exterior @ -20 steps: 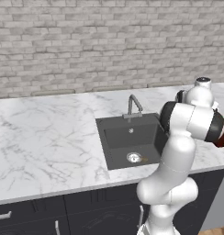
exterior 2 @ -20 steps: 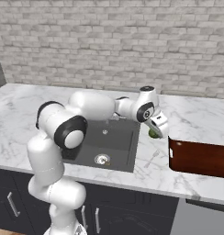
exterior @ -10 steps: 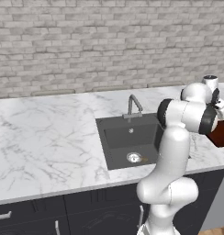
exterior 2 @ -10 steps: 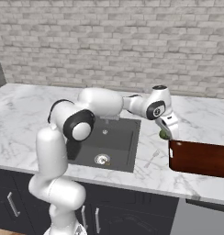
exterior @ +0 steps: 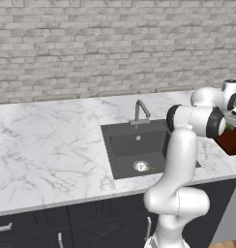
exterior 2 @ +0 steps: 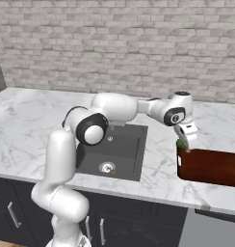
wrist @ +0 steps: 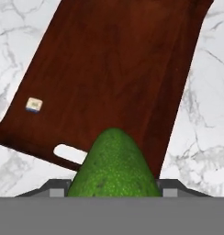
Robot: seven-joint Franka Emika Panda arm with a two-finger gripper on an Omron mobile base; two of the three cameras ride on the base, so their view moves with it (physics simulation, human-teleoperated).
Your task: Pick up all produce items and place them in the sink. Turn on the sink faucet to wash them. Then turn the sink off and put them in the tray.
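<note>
My gripper point(wrist: 114, 189) is shut on the shiny green fruit point(wrist: 113, 163), which bulges up between the two fingertips. Below it lies the dark reddish-brown tray point(wrist: 114, 69), on the marble. From the right base view, the gripper point(exterior 2: 183, 138) hangs over the tray's point(exterior 2: 211, 166) left end with the green fruit point(exterior 2: 180, 143) just above the rim. The left base view puts the gripper point(exterior: 233, 118) at the far right edge, over the tray point(exterior: 231, 141). The sink point(exterior: 132, 145) lies left of it, with the faucet point(exterior: 140, 110) at its back. A small tan speck point(exterior: 150, 168) lies beside the drain, too small to make out.
White marble counter point(exterior: 47, 140) stretches wide to the left of the sink, backed by a grey brick wall point(exterior: 91, 43). Dark cabinet fronts point(exterior 2: 124, 222) run below the counter edge. My own arm point(exterior 2: 119, 106) reaches across above the basin.
The arm has swung to the right with the green fruit in the gripper, from beside the sink to over the tray's near end.
</note>
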